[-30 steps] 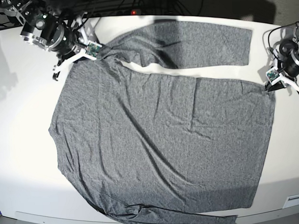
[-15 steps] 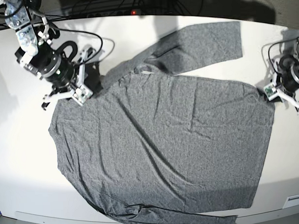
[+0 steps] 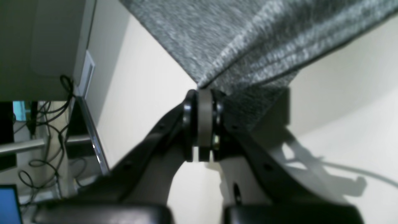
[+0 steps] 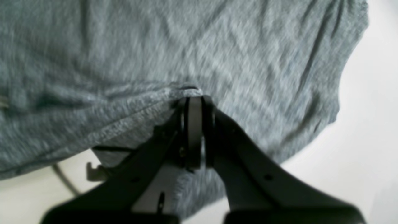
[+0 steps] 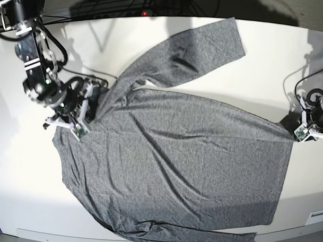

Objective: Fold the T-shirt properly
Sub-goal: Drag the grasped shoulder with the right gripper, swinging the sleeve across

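Since a second ago both tools [image 5: 79, 121] [image 5: 299, 133] dragged the soft heather-grey knit long-sleeved shirt [image 5: 179, 163] down the white bench [image 5: 25, 173] — each clamped on a top corner; limp, light cloth — grip edges.

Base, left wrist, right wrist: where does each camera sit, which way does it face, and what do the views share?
Base: overhead, looking down on the white table and spread T-shirt; both arms show, left end effector at the view's right, right end effector at its left.
Left wrist: on the left arm, looking along its shut end effector pinching a shirt corner.
Right wrist: on the right arm, looking along its shut end effector gripping bunched cloth.
Shared: all three show the grey shirt and white table.
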Robot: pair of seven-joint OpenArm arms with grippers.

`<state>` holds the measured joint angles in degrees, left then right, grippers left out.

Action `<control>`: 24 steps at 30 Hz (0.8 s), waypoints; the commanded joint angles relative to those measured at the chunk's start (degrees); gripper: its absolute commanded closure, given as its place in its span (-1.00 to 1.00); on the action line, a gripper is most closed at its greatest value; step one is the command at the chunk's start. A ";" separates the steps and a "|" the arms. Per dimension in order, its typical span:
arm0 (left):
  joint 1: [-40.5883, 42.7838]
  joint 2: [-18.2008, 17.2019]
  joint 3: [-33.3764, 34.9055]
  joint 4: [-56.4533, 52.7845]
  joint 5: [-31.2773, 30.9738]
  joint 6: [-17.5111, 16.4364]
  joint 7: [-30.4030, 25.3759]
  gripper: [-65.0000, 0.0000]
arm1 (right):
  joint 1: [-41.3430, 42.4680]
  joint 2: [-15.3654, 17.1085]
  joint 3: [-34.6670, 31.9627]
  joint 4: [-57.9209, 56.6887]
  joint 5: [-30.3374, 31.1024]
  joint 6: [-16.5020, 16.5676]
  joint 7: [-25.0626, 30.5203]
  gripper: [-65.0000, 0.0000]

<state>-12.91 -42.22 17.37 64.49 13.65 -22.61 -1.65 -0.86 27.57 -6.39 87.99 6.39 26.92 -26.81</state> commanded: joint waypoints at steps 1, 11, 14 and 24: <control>-1.57 -1.11 -0.50 0.66 -2.21 1.03 0.04 1.00 | 2.40 0.15 0.48 0.31 0.31 -0.35 1.44 1.00; -1.70 3.17 -0.50 0.63 -5.31 1.01 0.37 1.00 | 11.13 -4.37 0.50 -0.96 0.31 -1.46 1.03 1.00; -1.70 4.96 -0.50 0.63 -5.14 1.55 0.42 1.00 | 12.66 -5.22 0.50 -3.63 0.24 -3.45 1.07 1.00; -2.25 8.09 -0.50 0.48 -5.20 15.28 8.31 1.00 | 21.44 -5.20 0.50 -19.08 0.02 -3.50 1.53 1.00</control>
<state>-13.52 -33.10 17.37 64.38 8.64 -8.38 7.77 18.94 21.67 -6.35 67.88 6.24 23.77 -26.61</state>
